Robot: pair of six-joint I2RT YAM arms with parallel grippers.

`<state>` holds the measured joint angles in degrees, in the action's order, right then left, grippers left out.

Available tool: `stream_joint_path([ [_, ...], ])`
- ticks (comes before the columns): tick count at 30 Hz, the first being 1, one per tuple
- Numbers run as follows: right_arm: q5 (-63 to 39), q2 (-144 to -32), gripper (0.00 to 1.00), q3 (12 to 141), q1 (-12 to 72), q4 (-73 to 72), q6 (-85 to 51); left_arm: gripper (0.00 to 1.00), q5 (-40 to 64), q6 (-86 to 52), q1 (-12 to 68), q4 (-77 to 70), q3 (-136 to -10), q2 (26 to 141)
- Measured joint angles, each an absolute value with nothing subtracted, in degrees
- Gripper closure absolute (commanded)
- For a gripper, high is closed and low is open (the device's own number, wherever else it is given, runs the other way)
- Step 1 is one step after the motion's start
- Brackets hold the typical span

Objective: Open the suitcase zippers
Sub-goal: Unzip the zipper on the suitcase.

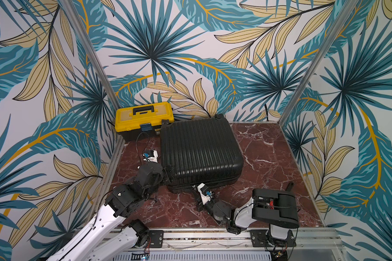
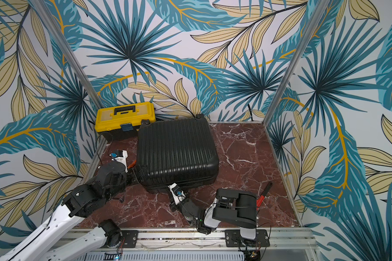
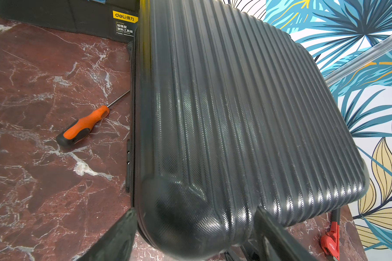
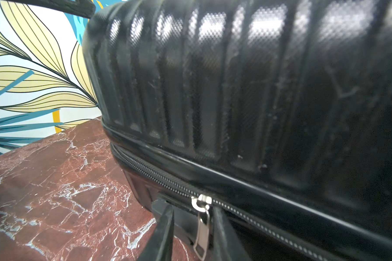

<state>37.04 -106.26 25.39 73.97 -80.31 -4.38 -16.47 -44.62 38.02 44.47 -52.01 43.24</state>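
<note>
Silver zipper pull (image 4: 201, 228) against ribbed black suitcase (image 1: 199, 151)

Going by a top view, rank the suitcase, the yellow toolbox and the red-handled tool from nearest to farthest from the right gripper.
1. The suitcase: the right gripper is at its near edge, by the zipper seam.
2. The red-handled tool: off to the gripper's right, on the marble table.
3. The yellow toolbox: back-left corner, beyond the suitcase.
</note>
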Motion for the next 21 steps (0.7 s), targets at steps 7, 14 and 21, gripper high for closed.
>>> stream_joint_path([
  [7,38.15,-107.26,1.00,25.80,73.38,-80.84,-5.89,0.17,-16.32,-45.15,37.98,44.62,-52.23,43.03],
  [14,38.11,-107.02,1.00,25.80,73.32,-80.47,-6.00,0.13,-15.62,-49.98,37.82,44.88,-56.69,46.33],
  [21,38.17,-106.26,1.00,25.78,73.28,-78.81,-6.00,0.17,-9.89,-57.82,37.04,42.76,-61.60,58.19],
])
